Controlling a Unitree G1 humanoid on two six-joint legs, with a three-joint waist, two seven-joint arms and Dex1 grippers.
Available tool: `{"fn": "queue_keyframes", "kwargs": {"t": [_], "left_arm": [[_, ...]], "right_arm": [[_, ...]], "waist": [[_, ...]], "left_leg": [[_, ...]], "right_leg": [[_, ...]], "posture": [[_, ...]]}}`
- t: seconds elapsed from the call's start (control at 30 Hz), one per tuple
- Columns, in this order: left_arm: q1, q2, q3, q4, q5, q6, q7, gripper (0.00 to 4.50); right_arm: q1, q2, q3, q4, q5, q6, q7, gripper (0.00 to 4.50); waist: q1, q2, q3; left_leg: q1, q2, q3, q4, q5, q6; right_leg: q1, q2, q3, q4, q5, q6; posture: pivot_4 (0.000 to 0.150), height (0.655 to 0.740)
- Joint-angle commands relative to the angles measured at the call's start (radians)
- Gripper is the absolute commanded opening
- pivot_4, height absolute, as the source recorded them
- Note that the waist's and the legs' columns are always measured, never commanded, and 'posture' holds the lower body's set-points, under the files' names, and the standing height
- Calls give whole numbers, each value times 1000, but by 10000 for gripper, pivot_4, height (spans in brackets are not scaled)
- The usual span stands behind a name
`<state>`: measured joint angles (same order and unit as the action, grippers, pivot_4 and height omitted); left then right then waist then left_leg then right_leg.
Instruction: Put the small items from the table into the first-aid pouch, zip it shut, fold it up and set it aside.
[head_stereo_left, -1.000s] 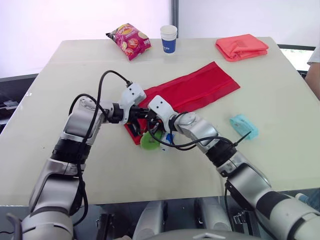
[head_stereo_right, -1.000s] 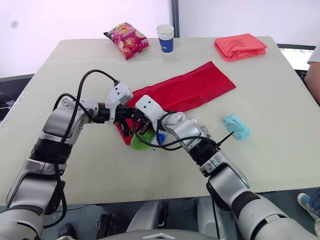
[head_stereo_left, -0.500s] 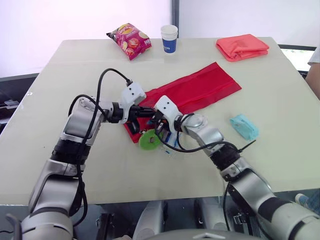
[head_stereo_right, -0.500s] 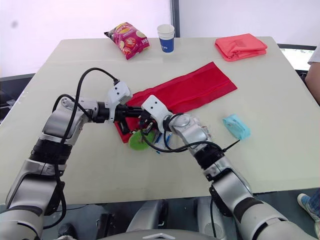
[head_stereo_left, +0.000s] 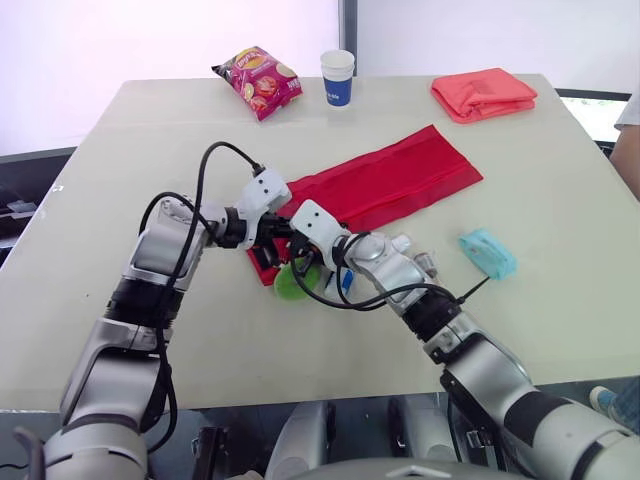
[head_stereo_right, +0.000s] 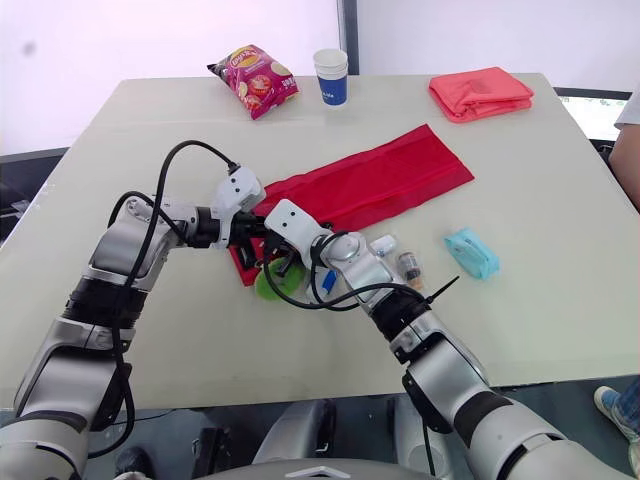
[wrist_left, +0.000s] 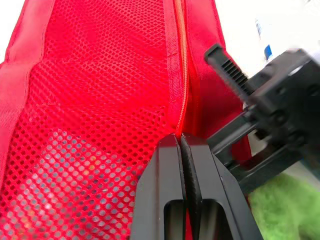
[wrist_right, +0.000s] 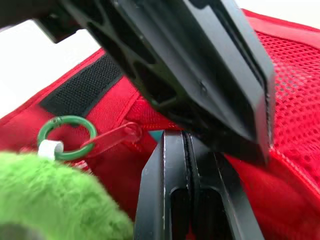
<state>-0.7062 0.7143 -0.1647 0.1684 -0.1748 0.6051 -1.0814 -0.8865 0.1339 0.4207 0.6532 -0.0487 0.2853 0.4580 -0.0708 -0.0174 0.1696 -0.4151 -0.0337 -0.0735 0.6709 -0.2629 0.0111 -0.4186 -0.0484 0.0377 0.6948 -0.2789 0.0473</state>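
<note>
Mesh pouch (head_stereo_left: 400, 180) is limp, light; I'd hold the zip seam (wrist_left: 181, 75), where left gripper (wrist_left: 179, 138) is clamped. Right gripper (wrist_right: 186, 135) clenched by the pull tab (wrist_right: 112, 138), contents unclear.

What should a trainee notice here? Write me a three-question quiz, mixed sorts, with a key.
1. True or false: the teal packet lies inside the red pouch.
2. What stands between the chip bag and the folded coral cloth? A) paper cup B) bottle C) bowl
3. Fill in: the left gripper is ___ on the pouch's zipper edge.
Key: 1 false; 2 A; 3 shut.
</note>
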Motion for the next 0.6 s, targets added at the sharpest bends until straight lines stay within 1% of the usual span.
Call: {"fn": "queue_keyframes", "kwargs": {"t": [0.03, 0.13, 0.2, 0.27, 0.37, 0.4, 0.43, 0.47, 0.5, 0.6], "left_arm": [[6, -10, -15, -22, -3, -6, -14, 0], [9, -10, -20, -17, 6, -22, -13, 0], [12, -7, -27, -11, 18, -48, -15, 0], [15, -4, -30, -3, 28, -71, -18, 0], [28, 19, -56, 15, 80, -168, -25, 0], [32, 25, -63, 18, 95, -196, -25, 0], [36, 29, -68, 20, 108, -223, -24, 0], [42, 37, -75, 23, 127, -261, -24, 0], [48, 46, -84, 25, 146, -302, -25, 0], [71, 88, -89, 37, 190, -416, -36, 0]], "right_arm": [[-67, 40, -80, 32, 14, -152, -55, 214], [-56, 25, -78, 19, 19, -196, -16, 214], [-31, 6, -76, -39, 37, -183, 42, 214], [8, -26, -86, -139, 69, -145, 108, 214], [108, -156, -97, -401, 145, -35, 264, 214], [142, -207, -99, -493, 177, 16, 320, 5261], [170, -251, -103, -572, 206, 63, 359, 8668], [192, -288, -115, -640, 232, 106, 376, 13766], [208, -321, -134, -700, 258, 143, 385, 17556], [244, -416, -246, -875, 367, 280, 384, 33977]], "waist": [[1, 0, 0], [-2, 0, 0], [-3, 0, 0], [-3, 0, 0], [2, 0, 0], [2, 0, 0], [2, 0, 0], [2, 0, 0], [2, 0, 0], [1, 0, 0]], "left_leg": [[0, 0, 0, 0, 0, 0], [0, 0, 0, 0, 0, 0], [0, 0, 0, 0, 0, 0], [0, 0, 0, 0, 0, 0], [-1, 0, -1, 0, 0, 0], [-1, 0, -1, 0, 0, 0], [-1, -1, -1, 0, 0, 0], [-1, -1, -1, 0, 0, 0], [-1, -1, -1, 0, 0, 0], [-1, 1, -1, 0, 0, 0]], "right_leg": [[0, 0, 0, 0, 0, 0], [0, 0, 0, 0, 0, 0], [0, 0, 0, 0, 0, 0], [0, 0, 0, 0, 0, 0], [0, 0, 0, 0, 0, 0], [0, -1, 0, 0, 0, 0], [0, -1, 0, 0, 0, 0], [0, -1, 0, 0, 0, 0], [0, -1, 0, 0, 0, 0], [0, 0, -1, 0, 0, 0]], "posture": [[1500, 7400], [1500, 7400], [1500, 7400], [1500, 7400], [1500, 7400], [1500, 7400], [1500, 7400], [1500, 7400], [1500, 7400], [1500, 7400]]}}
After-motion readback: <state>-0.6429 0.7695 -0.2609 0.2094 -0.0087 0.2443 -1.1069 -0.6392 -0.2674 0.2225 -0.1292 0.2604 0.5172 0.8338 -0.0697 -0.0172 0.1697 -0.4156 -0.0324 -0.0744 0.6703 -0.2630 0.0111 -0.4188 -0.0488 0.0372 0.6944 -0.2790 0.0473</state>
